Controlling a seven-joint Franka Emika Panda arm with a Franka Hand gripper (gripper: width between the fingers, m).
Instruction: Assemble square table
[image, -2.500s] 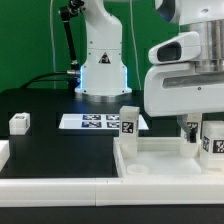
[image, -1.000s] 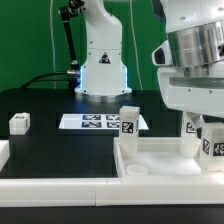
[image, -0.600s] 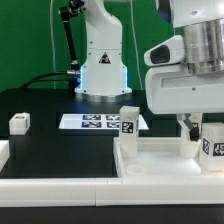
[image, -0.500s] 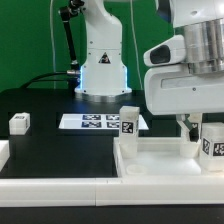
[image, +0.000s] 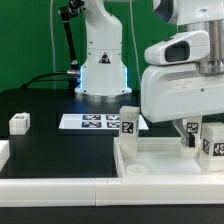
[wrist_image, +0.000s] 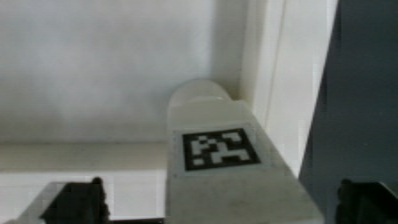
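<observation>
The white square table top (image: 160, 152) lies at the exterior view's right, rim up. One tagged white leg (image: 128, 121) stands at its far corner. Another tagged leg (image: 211, 141) stands further right, partly hidden by my hand. My gripper (image: 193, 132) hangs over that second leg. In the wrist view this leg (wrist_image: 221, 160) rises between my two dark fingertips (wrist_image: 75, 200), with a gap on each side. The gripper (wrist_image: 217, 205) is open and straddles the leg without gripping it. The table top's floor (wrist_image: 89, 80) and its raised rim (wrist_image: 267, 60) fill the background.
The marker board (image: 92, 122) lies flat in front of the robot base (image: 100, 70). A small white tagged leg (image: 20, 123) sits alone at the exterior view's left. A long white bar (image: 60, 186) runs along the front edge.
The hand has turned and shifted slightly over the right-hand leg. The jaws have stayed open around that leg. The leg stays upright.
</observation>
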